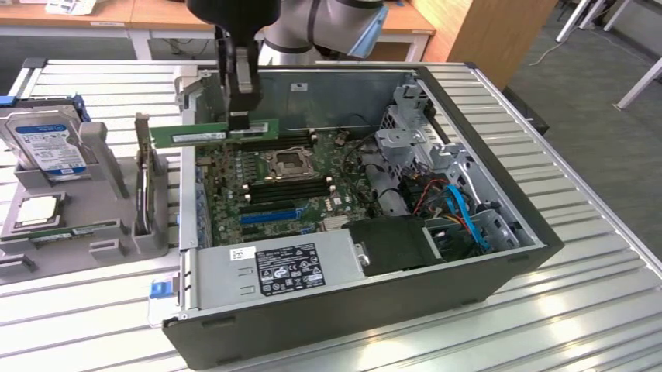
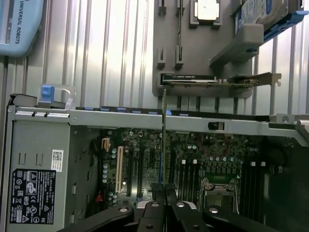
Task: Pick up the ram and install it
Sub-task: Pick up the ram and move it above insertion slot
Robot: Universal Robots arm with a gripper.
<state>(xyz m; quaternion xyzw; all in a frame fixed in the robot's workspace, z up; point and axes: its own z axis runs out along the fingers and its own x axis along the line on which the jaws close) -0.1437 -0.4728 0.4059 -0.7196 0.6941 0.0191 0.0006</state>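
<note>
Resting on the slatted bench (image 1: 590,310), the open computer case (image 1: 342,325) shows its motherboard (image 1: 310,209), with long black slots (image 1: 274,188) on either side of the processor socket (image 1: 287,163). The ram (image 1: 191,136) hangs above the board's far part, not yet seated. Its long axis runs across the exterior view, roughly parallel to those slots, and its left end overhangs the case wall. The pincer (image 1: 240,120) is clenched on the stick from above, right of its middle.
</note>
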